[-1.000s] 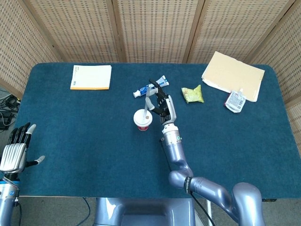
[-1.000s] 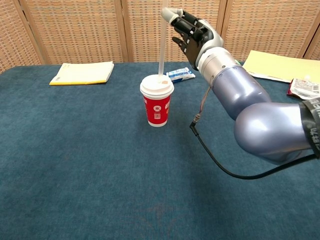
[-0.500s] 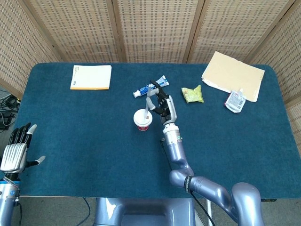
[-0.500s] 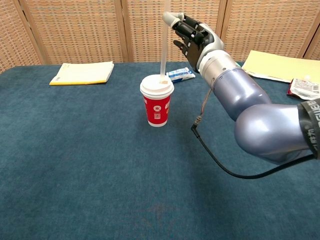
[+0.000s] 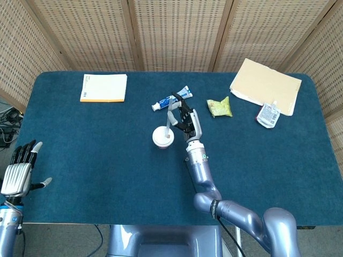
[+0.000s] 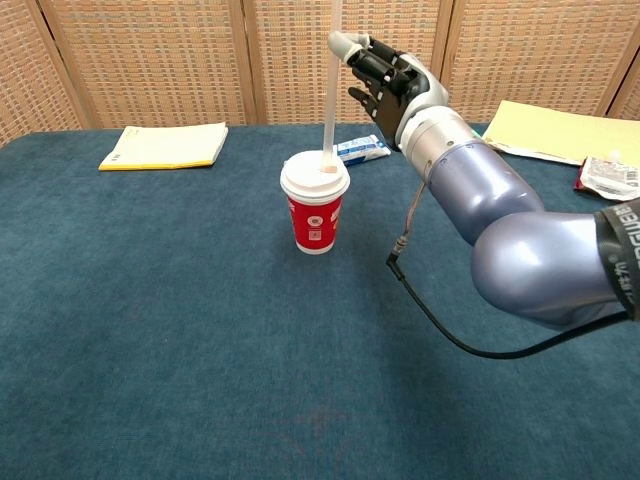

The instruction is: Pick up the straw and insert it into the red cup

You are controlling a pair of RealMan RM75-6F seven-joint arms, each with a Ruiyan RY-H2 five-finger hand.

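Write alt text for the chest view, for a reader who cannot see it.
The robot's right hand holds a pale straw upright with its lower end at the white lid of a red cup on a blue table. Behind lie a yellow-edged notebook, a toothpaste tube and a tan folder.

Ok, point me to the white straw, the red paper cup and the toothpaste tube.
White straw (image 6: 331,90), chest view, mid-shaft above the lid.
Red paper cup (image 6: 314,222), chest view, red side wall.
Toothpaste tube (image 5: 163,103), head view, middle of the tube.
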